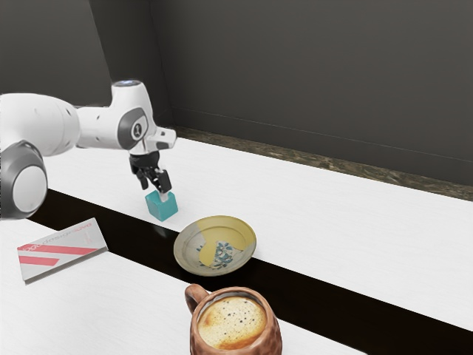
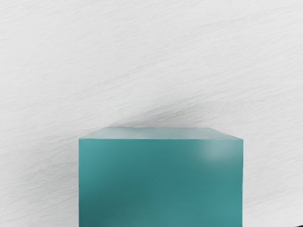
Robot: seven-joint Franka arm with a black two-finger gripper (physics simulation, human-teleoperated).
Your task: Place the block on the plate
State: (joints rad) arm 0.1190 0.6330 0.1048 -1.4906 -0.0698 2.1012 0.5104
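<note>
teal block [image 1: 162, 208] under end effector [image 1: 158, 191], plate [image 1: 215, 248] nearby

Passage: over the short gap between block [image 1: 162, 207] and plate [image 1: 189, 250]. Obstacles — raised plate rim; brown mug [image 1: 274, 342], one, upright, near the plate's side away from the block.

Brightly lit table [image 1: 340, 229], dim wall [image 1: 318, 81], soft shadow beside block [image 2: 161, 184], pale sheen on it
</note>
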